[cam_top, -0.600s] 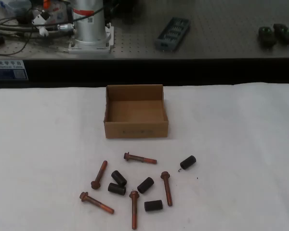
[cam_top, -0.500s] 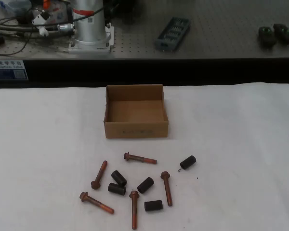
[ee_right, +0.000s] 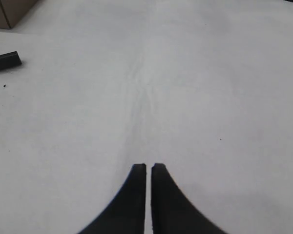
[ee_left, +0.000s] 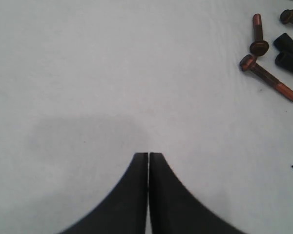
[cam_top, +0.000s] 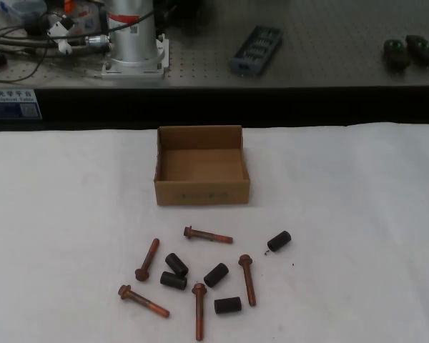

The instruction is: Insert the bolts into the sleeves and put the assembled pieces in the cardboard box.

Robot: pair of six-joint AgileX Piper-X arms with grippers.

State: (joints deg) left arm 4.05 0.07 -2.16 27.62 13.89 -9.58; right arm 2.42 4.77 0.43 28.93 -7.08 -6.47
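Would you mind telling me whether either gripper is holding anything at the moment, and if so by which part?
Nothing is held: the left gripper and the right gripper are both shut and empty.

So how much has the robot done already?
Nothing looks done: the cardboard box has nothing inside. Nothing is in hand either: the left gripper and the right gripper are both shut with nothing between the fingers, over the white cloth. Everything is left: five bolts and five sleeves lie loose in front of the box, none joined.
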